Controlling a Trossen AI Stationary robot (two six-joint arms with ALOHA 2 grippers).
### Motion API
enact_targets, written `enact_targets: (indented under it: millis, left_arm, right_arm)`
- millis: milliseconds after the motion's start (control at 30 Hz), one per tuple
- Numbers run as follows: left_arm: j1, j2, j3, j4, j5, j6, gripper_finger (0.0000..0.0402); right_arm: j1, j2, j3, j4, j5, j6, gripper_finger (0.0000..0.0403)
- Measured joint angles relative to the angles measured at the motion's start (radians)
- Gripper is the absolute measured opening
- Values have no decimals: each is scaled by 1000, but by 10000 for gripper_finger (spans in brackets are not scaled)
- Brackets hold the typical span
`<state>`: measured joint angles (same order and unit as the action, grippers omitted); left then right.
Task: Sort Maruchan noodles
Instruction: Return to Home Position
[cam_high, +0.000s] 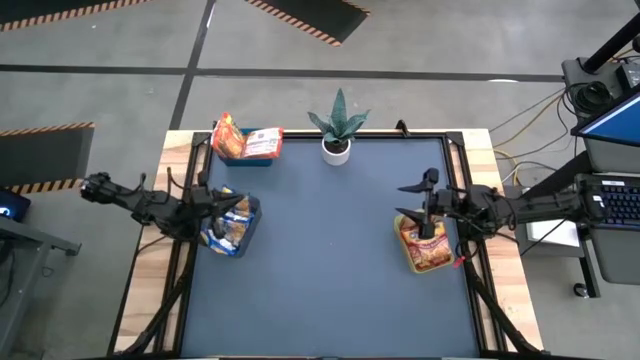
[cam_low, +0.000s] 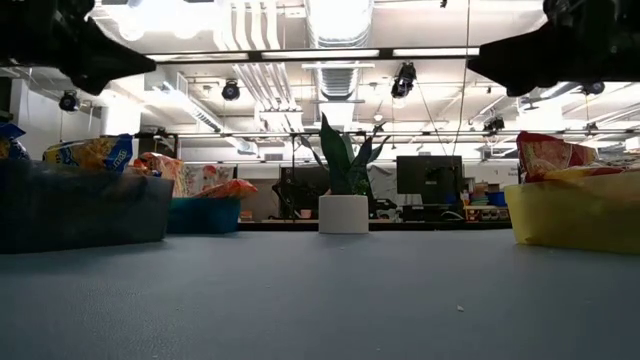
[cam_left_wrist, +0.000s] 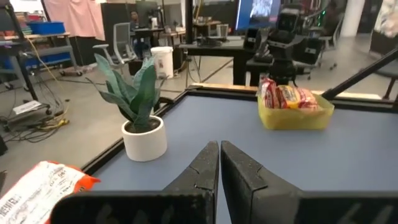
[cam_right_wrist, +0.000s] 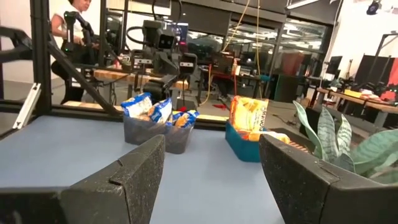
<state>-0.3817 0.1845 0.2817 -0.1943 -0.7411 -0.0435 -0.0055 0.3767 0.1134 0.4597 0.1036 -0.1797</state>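
Note:
Maruchan noodles lie sorted in three bins. Yellow-and-blue packets (cam_high: 226, 230) fill a dark bin (cam_high: 252, 222) at the left. Orange and red-and-white packets (cam_high: 246, 141) sit in a blue bin (cam_right_wrist: 244, 148) at the far left. Orange-red packets (cam_left_wrist: 287, 97) rest in a yellow bin (cam_left_wrist: 297, 118) at the right. My left gripper (cam_left_wrist: 219, 163) is shut and empty, level above the dark bin, pointing toward the table's middle. My right gripper (cam_right_wrist: 211, 163) stands open and empty above the yellow bin's far end.
A small potted plant (cam_high: 337, 130) in a white pot stands at the middle of the table's far edge. The blue-grey mat (cam_high: 330, 260) stretches between the bins. Desks, chairs, monitors and a person show in the room beyond the table.

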Motion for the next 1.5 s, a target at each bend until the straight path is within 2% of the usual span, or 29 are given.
enact_targets:
  millis: [267, 733, 933, 1167, 1500]
  left_arm:
    - [-1, -184, -102, 5, 26, -8, 0]
    - [0, -177, -118, 24, 34, -19, 0]
    - [0, -183, -172, 24, 35, -90, 0]
    - [0, -185, -200, 28, 45, -126, 0]
    - [0, -184, -200, 30, 46, -146, 0]
  right_arm:
    - [0, -113, -5, -101, 1, 13, 249]
    - [0, -274, -6, -294, 29, 16, 249]
    - [0, -376, -5, -358, 31, 10, 249]
    - [0, -374, -5, -374, 88, -8, 249]
    - [-2, -376, -5, -377, 111, -64, 244]
